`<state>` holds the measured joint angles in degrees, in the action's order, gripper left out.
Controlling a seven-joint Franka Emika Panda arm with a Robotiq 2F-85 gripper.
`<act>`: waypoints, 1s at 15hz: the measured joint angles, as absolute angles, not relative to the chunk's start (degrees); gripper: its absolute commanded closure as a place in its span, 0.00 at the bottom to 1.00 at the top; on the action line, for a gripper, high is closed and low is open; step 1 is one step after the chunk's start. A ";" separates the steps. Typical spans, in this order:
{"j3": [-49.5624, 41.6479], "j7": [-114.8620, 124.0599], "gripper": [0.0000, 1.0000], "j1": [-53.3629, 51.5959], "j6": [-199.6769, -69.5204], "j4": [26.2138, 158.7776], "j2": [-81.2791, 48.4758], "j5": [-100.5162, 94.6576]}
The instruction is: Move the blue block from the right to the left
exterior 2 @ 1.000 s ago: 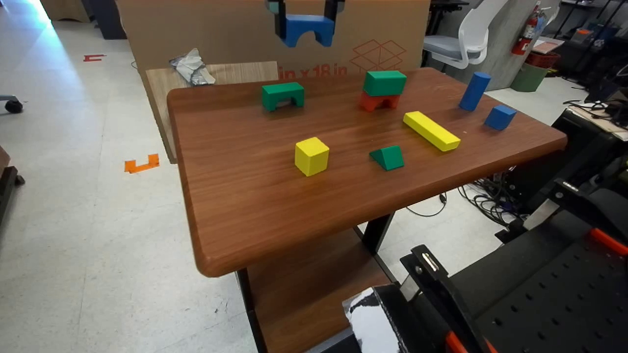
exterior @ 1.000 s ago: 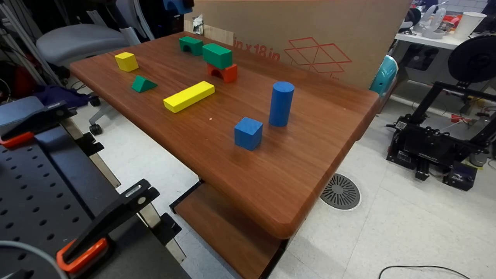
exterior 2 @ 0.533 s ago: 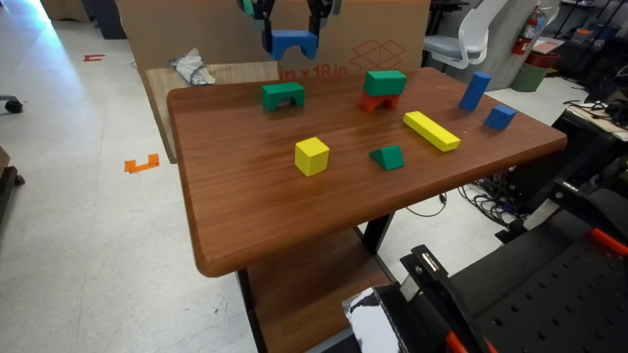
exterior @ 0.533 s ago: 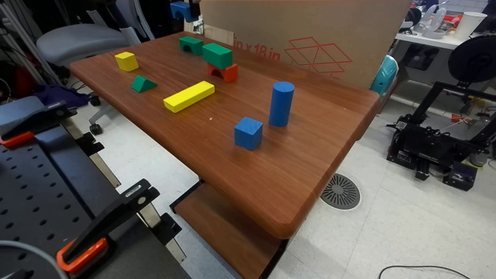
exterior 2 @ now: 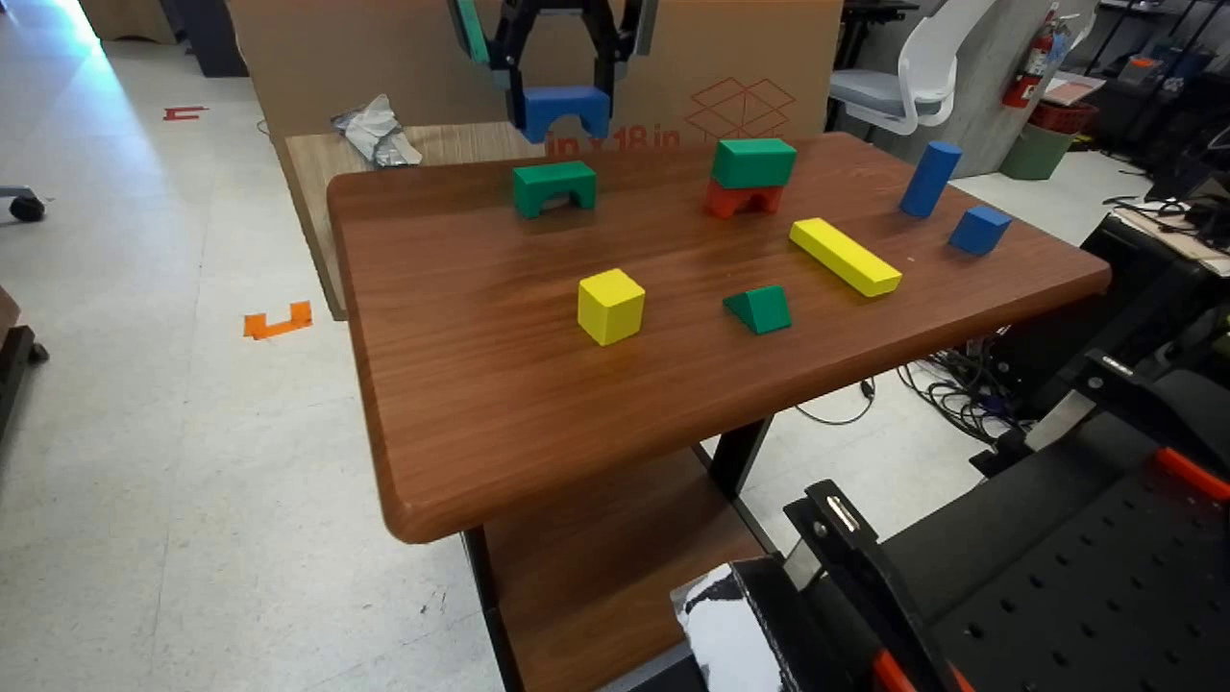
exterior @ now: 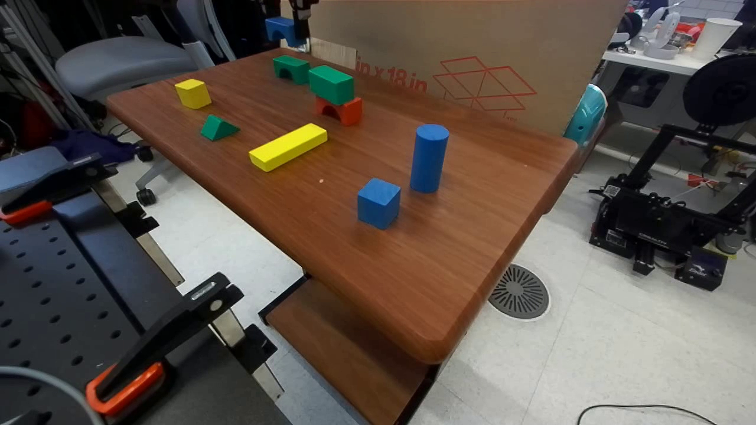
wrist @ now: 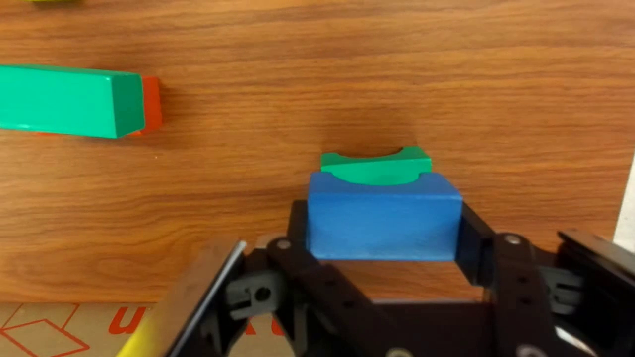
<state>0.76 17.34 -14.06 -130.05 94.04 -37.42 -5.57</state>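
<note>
The blue block is an arch-shaped piece (exterior 2: 565, 100) held in the air by my gripper (exterior 2: 566, 113). It also shows in an exterior view (exterior: 280, 26) and in the wrist view (wrist: 384, 225). The gripper is shut on it, with a black finger (wrist: 474, 248) against each end and the arch opening down. A green arch block (exterior 2: 554, 186) stands on the table below it, with a gap between them in the exterior views. In the wrist view the blue block hides part of the green arch (wrist: 377, 171).
A green block (exterior 2: 753, 162) sits on a red arch (exterior 2: 744, 199) beside the green arch. A yellow cube (exterior 2: 610, 308), green triangle (exterior 2: 761, 309), yellow bar (exterior 2: 846, 257), blue cylinder (exterior 2: 930, 180) and blue cube (exterior 2: 980, 231) stand on the table (exterior 2: 461, 404). A cardboard box (exterior: 472, 53) stands along one edge.
My gripper has moved down with the blue block in it, and also sideways, until it is above the green arch. The blocks on the table have not moved.
</note>
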 measured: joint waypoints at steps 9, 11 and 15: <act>0.58 17.34 0.58 -14.45 -126.84 89.90 -41.00 -5.57; 0.52 17.34 0.58 -14.49 -126.53 89.22 -41.70 -5.57; 0.51 17.34 0.30 -14.68 -124.77 87.73 -42.63 -5.57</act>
<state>0.51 17.34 -14.68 -124.77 87.73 -42.63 -5.57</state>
